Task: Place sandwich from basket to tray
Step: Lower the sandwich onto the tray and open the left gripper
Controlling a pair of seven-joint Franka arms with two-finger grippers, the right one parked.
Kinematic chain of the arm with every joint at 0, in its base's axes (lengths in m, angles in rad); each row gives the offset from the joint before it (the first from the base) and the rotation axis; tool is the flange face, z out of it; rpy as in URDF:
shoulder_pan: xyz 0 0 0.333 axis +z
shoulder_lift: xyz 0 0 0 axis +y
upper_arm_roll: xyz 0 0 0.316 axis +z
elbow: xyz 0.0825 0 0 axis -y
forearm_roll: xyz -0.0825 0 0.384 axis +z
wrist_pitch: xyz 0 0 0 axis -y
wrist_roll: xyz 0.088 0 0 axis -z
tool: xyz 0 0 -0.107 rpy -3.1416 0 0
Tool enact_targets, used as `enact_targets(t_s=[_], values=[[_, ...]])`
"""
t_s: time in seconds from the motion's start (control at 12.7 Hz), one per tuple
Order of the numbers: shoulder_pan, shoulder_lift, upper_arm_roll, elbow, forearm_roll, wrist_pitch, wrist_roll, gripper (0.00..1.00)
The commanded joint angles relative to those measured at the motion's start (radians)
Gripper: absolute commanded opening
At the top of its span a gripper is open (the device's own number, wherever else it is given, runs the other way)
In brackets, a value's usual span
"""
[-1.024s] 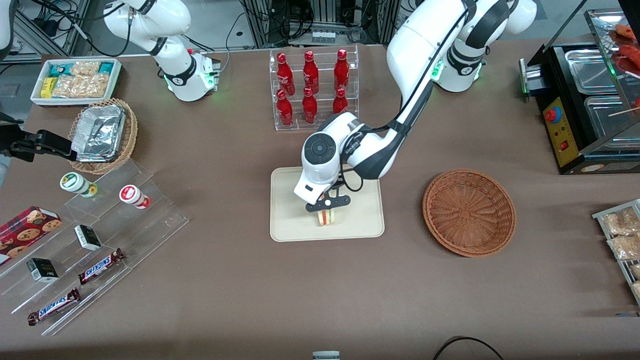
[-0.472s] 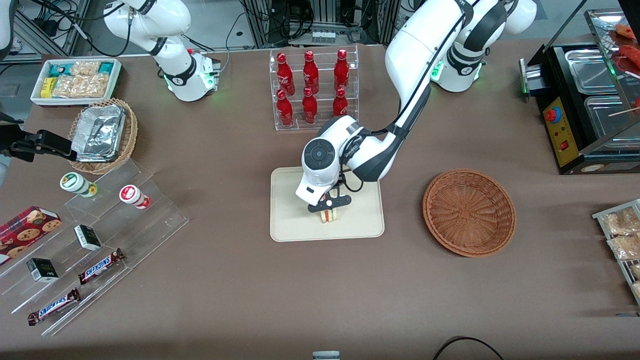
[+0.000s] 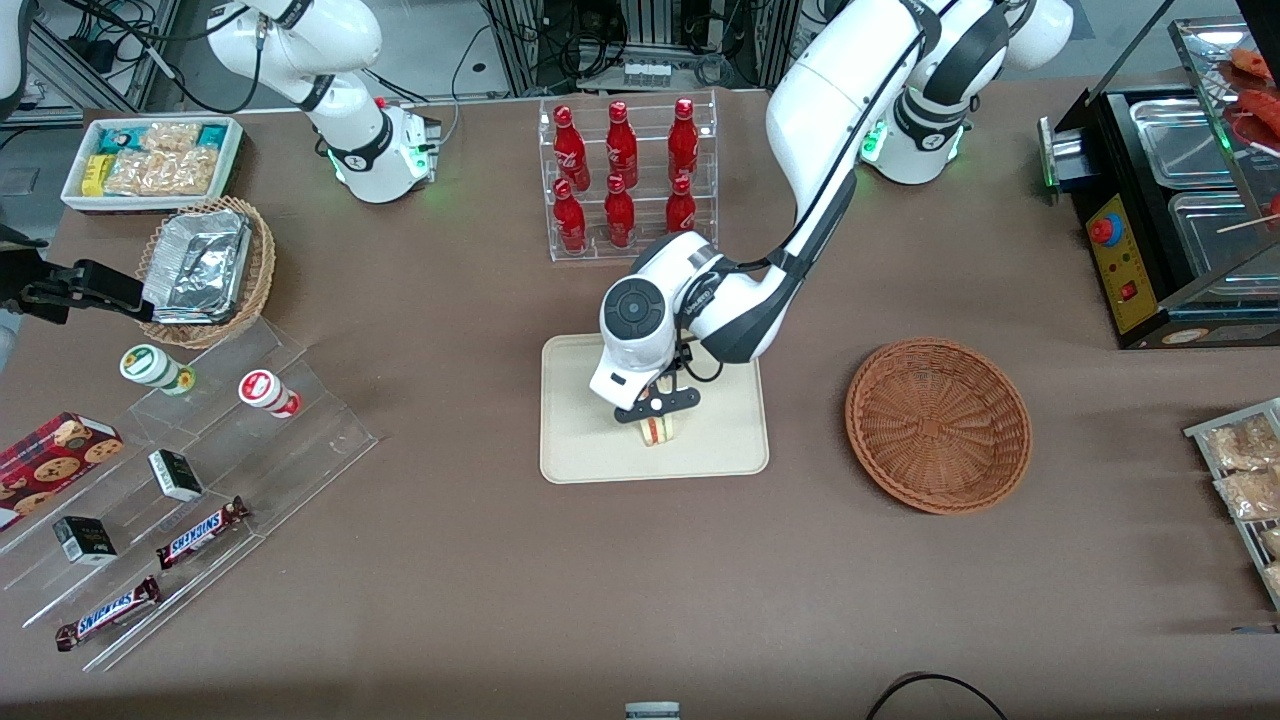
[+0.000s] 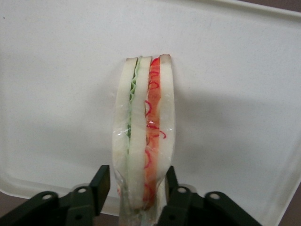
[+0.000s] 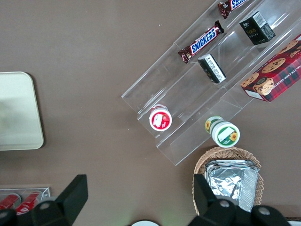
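brown table [image 3: 480,560], pincer [image 3: 657,412] releasing sandwich [image 3: 657,430] on tray [image 3: 580,440]

Gripper [image 3: 657,408] over the tray [image 3: 580,450], fingers [image 4: 101,181] opening on either side of the sandwich [image 3: 657,430], which stands on edge on the tray surface, near the tray's middle. Basket [image 3: 938,425] sits on the table well apart from the tray, toward the working arm's end. Bottle rack [image 3: 626,180] farther from the front camera than the tray.
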Motion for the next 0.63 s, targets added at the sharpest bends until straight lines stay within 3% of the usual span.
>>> enact_targets(t_s=[0.0,0.24,0.55], values=[[-0.004,-0.05,0.014,0.034,-0.016,-0.069,-0.018,1.0],[-0.003,-0.142,0.019,0.091,-0.016,-0.207,0.026,1.0],[0.068,-0.287,0.02,0.06,-0.014,-0.308,0.212,1.0]])
